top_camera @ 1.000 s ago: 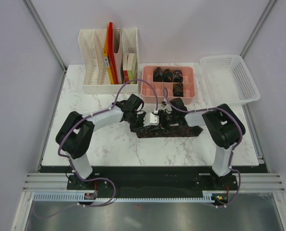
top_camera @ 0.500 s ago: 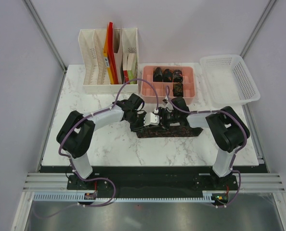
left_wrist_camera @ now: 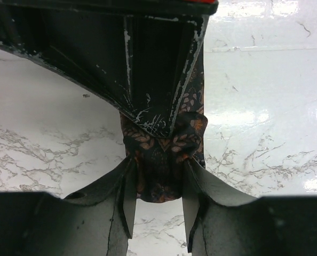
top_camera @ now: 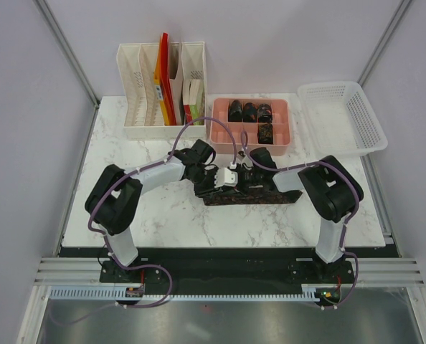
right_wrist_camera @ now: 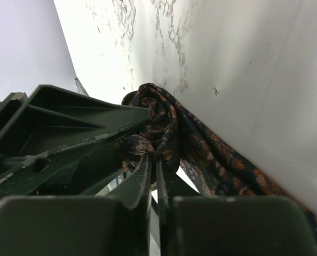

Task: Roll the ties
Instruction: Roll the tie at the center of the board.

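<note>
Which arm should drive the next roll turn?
Left, probably: left tool straddles the rolled end of the dark brown-black patterned fabric necktie; right tool only pinches a thin fold beside it.

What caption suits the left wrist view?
Left hand grips a bunched part of the patterned tie over the marble table.

Bright, even overhead light; glare streaks on the table (left_wrist_camera: pixel 265 114) at 3 o'clock (left wrist); wrist foregrounds soft.

Tie (right_wrist_camera: pixel 201 145), right wrist view: cut off at lower right; overhead, rolled end hidden under left gripper (top_camera: pixel 214 183) and right gripper (top_camera: pixel 246 180).
</note>
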Motion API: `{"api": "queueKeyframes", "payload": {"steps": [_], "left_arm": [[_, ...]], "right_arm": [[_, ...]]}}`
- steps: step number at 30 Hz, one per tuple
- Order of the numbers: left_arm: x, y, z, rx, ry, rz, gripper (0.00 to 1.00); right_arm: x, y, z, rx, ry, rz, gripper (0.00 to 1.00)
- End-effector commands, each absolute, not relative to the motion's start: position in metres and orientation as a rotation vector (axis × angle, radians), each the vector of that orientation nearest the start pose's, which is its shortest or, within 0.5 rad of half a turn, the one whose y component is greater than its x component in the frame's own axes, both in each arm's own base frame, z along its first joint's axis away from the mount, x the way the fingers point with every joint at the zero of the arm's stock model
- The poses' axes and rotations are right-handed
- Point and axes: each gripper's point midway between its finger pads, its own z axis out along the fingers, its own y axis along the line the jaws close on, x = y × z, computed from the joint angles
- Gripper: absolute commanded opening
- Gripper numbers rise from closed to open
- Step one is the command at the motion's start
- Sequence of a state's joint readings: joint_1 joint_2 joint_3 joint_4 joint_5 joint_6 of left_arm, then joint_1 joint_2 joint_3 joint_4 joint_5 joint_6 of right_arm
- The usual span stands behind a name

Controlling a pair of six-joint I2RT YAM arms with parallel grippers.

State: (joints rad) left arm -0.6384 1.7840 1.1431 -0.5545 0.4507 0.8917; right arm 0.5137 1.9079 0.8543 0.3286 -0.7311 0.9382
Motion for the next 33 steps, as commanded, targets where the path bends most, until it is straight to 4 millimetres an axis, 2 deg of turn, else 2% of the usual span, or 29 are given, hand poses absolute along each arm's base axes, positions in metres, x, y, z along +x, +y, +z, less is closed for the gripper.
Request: {"api": "queueKeyframes", "payload": {"steps": [1,5,9,10,13,16,26,31,33], "left_arm": [[0.258,-0.254,0.024,-2.475,-2.364,0.714,0.47],[0.262,-0.253,0.043,-2.420,-2.459,0.797,0.60],[0.270,-0.249,0.073,-2.416,-2.561,0.884,0.71],[0.270,-0.249,0.076,-2.417,-2.571,0.906,0.75],[0.270,-0.244,0.077,-2.447,-2.584,0.887,0.79],[0.270,-0.240,0.068,-2.438,-2.591,0.881,0.80],[0.282,-0.268,0.058,-2.511,-2.536,0.979,0.85],[0.274,-0.272,0.052,-2.555,-2.467,0.989,0.77],[0.274,-0.275,0.061,-2.570,-2.473,1.010,0.66]], "right_arm": [[0.280,0.314,0.027,0.096,2.642,1.419,0.01],[0.278,0.299,0.012,0.077,2.689,1.338,0.00],[0.279,0.290,0.001,0.092,2.724,1.289,0.00],[0.279,0.288,-0.001,0.092,2.730,1.279,0.00],[0.280,0.283,-0.009,0.087,2.762,1.223,0.00],[0.280,0.280,-0.013,0.088,2.785,1.194,0.00],[0.279,0.282,-0.018,0.085,2.800,1.185,0.00],[0.278,0.288,-0.017,0.070,2.796,1.191,0.00],[0.277,0.294,-0.017,0.062,2.793,1.186,0.00]]}}
